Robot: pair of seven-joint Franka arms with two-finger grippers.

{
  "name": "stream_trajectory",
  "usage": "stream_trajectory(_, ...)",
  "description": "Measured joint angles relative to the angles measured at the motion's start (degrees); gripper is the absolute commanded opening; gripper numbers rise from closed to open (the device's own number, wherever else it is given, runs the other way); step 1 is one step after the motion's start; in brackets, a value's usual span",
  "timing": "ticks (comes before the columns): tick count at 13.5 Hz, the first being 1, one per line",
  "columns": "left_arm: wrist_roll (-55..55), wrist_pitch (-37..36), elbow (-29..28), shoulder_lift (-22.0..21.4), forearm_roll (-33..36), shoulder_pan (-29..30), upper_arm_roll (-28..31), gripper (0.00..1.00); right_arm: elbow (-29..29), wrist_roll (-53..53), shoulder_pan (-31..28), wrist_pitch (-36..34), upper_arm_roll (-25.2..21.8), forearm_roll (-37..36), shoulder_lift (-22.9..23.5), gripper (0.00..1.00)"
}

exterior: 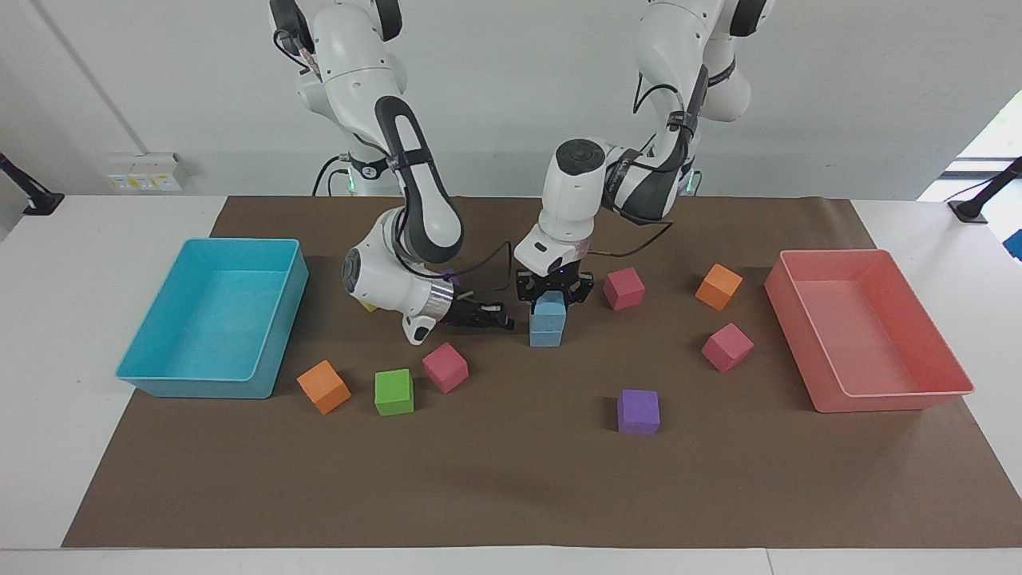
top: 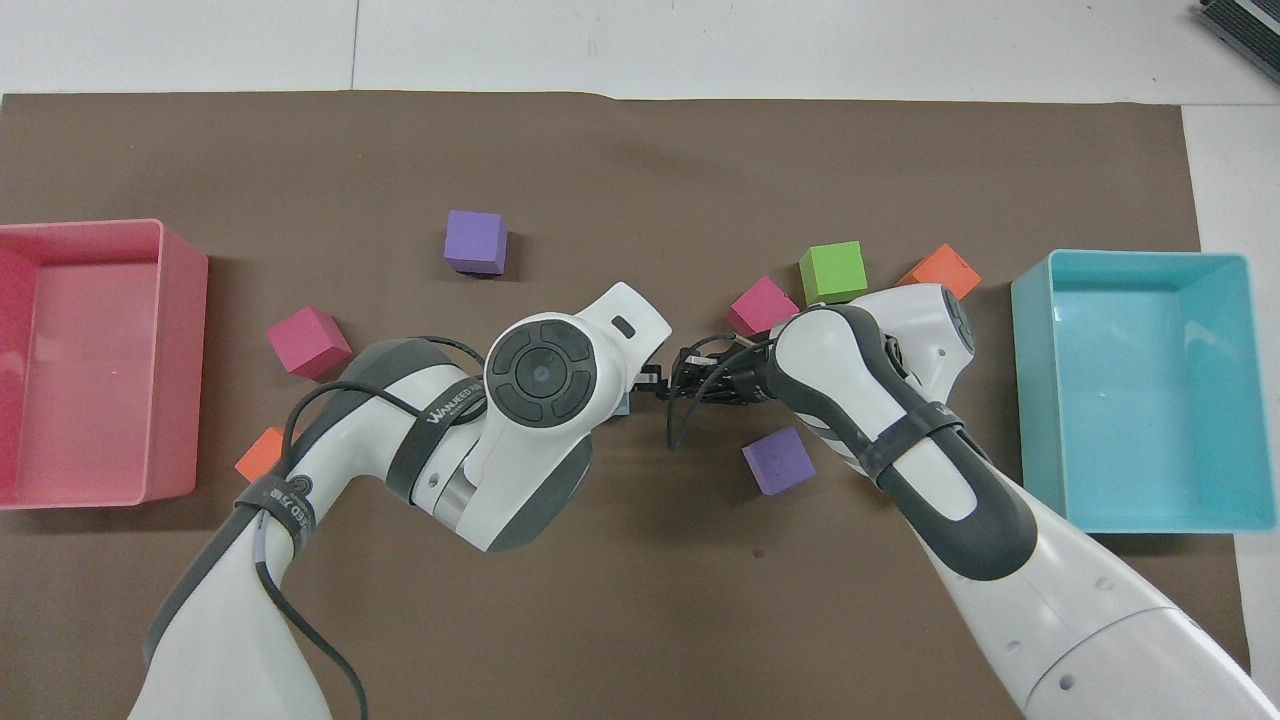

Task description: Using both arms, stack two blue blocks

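Observation:
Two sky-blue blocks stand stacked at the middle of the brown mat. The upper blue block [exterior: 549, 307] rests on the lower blue block [exterior: 546, 335]. My left gripper [exterior: 551, 297] comes straight down over the stack and is shut on the upper block. My right gripper [exterior: 501, 321] lies low and slants down just beside the stack, toward the right arm's end, shut with nothing in it. In the overhead view the left wrist covers the stack, leaving only a blue sliver [top: 623, 405], and the right gripper [top: 668, 383] shows beside it.
A turquoise bin [exterior: 239, 242] stands at the right arm's end and a pink bin [exterior: 878, 395] at the left arm's end. Loose cubes lie around the stack: pink [exterior: 445, 367], green [exterior: 394, 392], orange [exterior: 323, 386], purple [exterior: 638, 411], pink [exterior: 727, 346], orange [exterior: 718, 287], pink [exterior: 623, 288], purple [top: 778, 461].

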Motion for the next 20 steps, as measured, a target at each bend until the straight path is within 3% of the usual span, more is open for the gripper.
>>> stream_trajectory(1, 0.0, 0.03, -0.08, 0.01, 0.0, 0.0, 0.0, 0.0, 0.0, 0.0, 0.0, 0.0, 0.0, 0.0, 0.0, 0.0)
stream_trajectory(2, 0.0, 0.06, -0.11, 0.01, -0.03, 0.0, 0.0, 0.05, 0.0, 0.0, 0.0, 0.0, 0.0, 0.0, 0.0, 0.0)
stream_trajectory(3, 0.0, 0.07, -0.12, 0.01, -0.12, 0.0, 0.0, 0.17, 0.0, 0.0, 0.0, 0.0, 0.0, 0.0, 0.0, 0.0)
stream_trajectory(5, -0.01, 0.09, -0.14, 0.01, -0.97, 0.0, 0.01, 0.26, 0.0, 0.0, 0.0, 0.0, 0.0, 0.0, 0.0, 0.0)
stream_trajectory(6, 0.0, 0.12, -0.14, 0.01, -1.2, 0.0, 0.02, 0.55, 0.0, 0.0, 0.0, 0.0, 0.0, 0.0, 0.0, 0.0)
stream_trajectory(7, -0.01, 0.14, -0.14, 0.01, -1.33, 0.0, 0.03, 0.74, 0.0, 0.0, 0.0, 0.0, 0.0, 0.01, 0.0, 0.0)
stream_trajectory(10, -0.02, 0.31, -0.14, 0.01, -2.39, 0.0, 0.02, 1.0, 0.0, 0.0, 0.0, 0.0, 0.0, 1.2, 0.0, 0.0)
stream_trajectory(20, -0.03, 0.13, 0.43, -1.05, -2.52, 0.06, 0.2, 1.0, 0.0, -0.02, 0.0, 0.0, 0.01, 1.39, 0.0, 0.0)
